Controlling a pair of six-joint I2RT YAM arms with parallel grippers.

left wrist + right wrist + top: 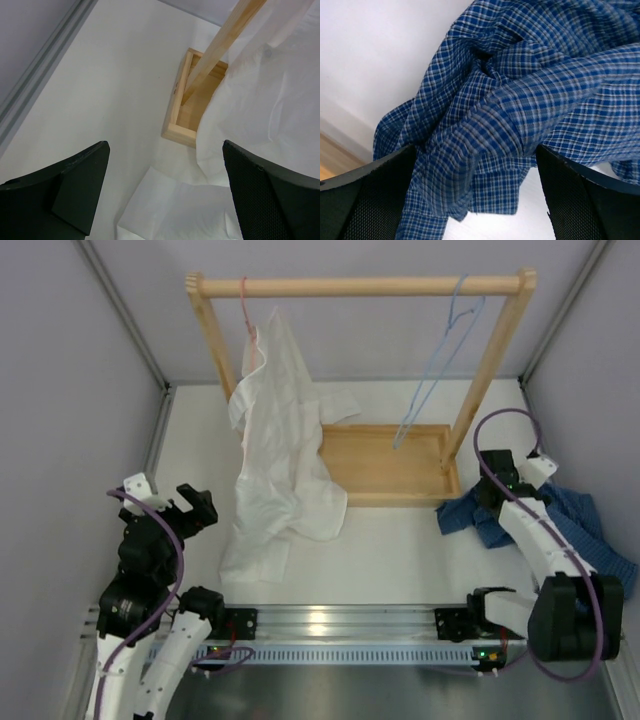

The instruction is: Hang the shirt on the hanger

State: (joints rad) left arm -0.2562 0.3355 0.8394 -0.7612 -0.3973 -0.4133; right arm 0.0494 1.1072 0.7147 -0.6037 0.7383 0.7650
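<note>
The white tabletop (400, 560) carries a wooden rack (360, 286) at its far side. A white shirt (280, 440) hangs from the left end of the rack's bar and trails down onto the tabletop. The shirt (590, 530), dark blue and checked, lies crumpled at the right edge, beside the rack's base. The hanger (432, 375), thin and light blue, hangs from the bar's right end. The right pincer (480, 200) is wide open just over the shirt and grips nothing. The left pincer (165, 195), also wide open, holds nothing near the white shirt.
</note>
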